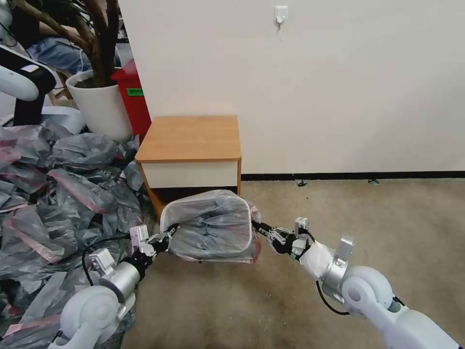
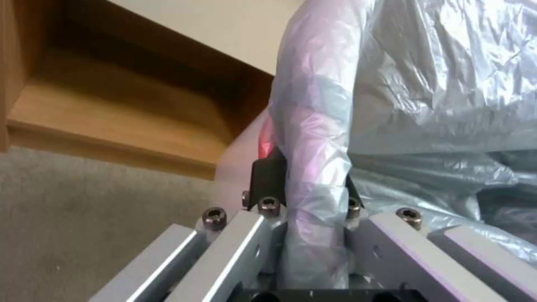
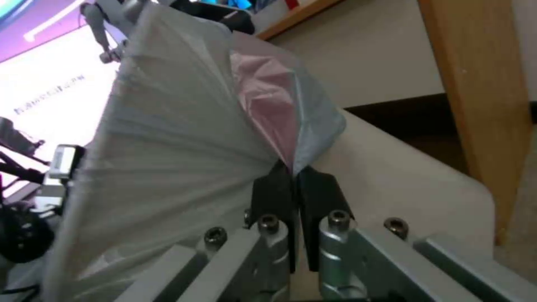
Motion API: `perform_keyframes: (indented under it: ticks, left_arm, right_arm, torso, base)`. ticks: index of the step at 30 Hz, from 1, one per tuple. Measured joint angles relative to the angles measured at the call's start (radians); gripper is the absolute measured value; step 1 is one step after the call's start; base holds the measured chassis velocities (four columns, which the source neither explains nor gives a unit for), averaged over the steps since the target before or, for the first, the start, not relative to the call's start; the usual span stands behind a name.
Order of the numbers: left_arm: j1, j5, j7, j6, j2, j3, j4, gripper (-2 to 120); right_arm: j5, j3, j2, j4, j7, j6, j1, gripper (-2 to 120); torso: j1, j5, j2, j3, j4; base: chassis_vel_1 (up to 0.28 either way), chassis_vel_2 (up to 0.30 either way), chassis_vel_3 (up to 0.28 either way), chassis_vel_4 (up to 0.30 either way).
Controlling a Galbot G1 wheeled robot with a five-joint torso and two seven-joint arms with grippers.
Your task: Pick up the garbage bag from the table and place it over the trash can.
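Note:
The garbage bag is stretched wide between my two grippers, low in front of the table. It drapes over the cream trash can, whose wall shows beside the bag in the wrist views. My left gripper is shut on the bag's left rim, and the pink-tinted plastic passes in front of its black fingers. My right gripper is shut on the right rim, its fingers pinching the pink band.
A large heap of grey-and-pink bags covers the floor on the left. Behind it stand a white plant pot and a red box. Open carpet lies to the right, with the wall behind.

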Motion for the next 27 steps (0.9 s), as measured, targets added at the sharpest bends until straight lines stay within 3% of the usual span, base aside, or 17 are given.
perform_keyframes:
  ticks: [27]
  left_arm:
    - [0.031,-0.002,0.002,0.009,-0.011,0.001,-0.03,3]
  right_arm:
    - [-0.187,-0.052,0.044,-0.135,0.102,0.037,0.041,6]
  torso:
    - [0.0,-0.0002,0.0,0.0,0.0]
  base:
    - [0.0,0.0,0.0,0.0]
